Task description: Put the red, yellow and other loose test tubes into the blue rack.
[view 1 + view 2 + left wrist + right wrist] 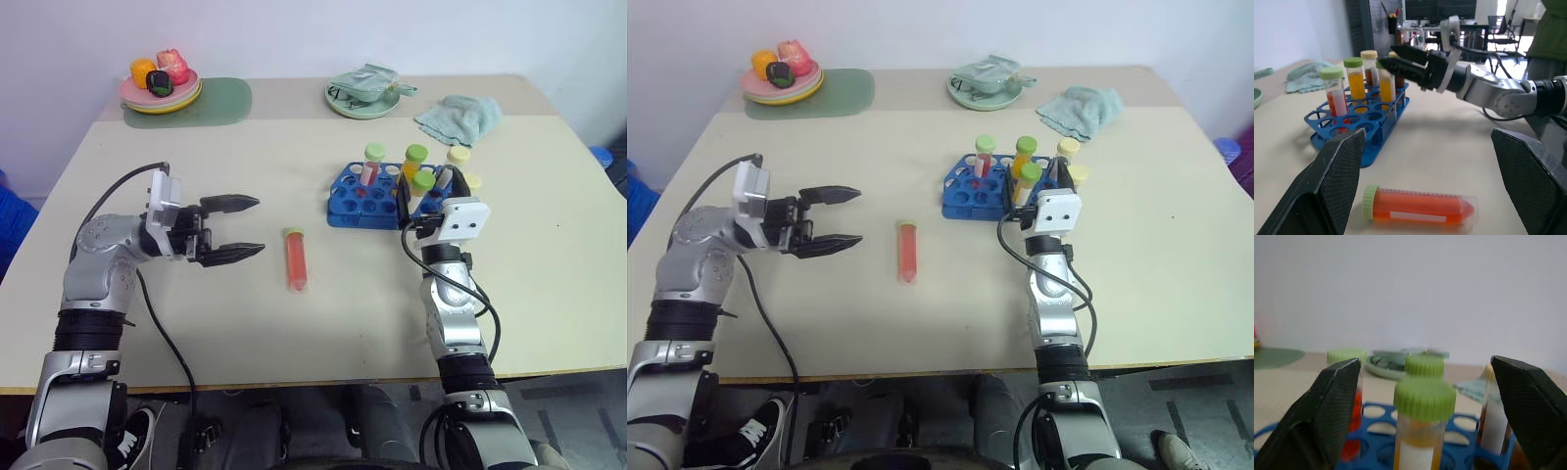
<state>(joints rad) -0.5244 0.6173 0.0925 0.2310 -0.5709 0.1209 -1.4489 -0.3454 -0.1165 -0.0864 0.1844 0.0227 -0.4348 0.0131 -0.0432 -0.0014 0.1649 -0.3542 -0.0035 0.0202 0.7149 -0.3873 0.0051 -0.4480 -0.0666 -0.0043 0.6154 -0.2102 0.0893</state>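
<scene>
The blue rack (pixel 345 201) stands right of the table's middle with several capped tubes upright in it. One of them, a yellow tube with a green cap (pixel 1424 431), stands between the wide-apart fingers of my open right gripper (pixel 421 196), which do not touch it. A red-orange tube with a pale green cap (pixel 296 260) lies flat on the table left of the rack. Further left, my left gripper (pixel 259 227) hangs open and empty, pointing toward that tube, a short gap from it.
At the back left a plate of toy food (pixel 161 88) rests on a green mat (pixel 220 103). A green dish (pixel 362 93) and a teal cloth (pixel 458 117) lie behind the rack. The table's front edge (pixel 294 382) runs close to me.
</scene>
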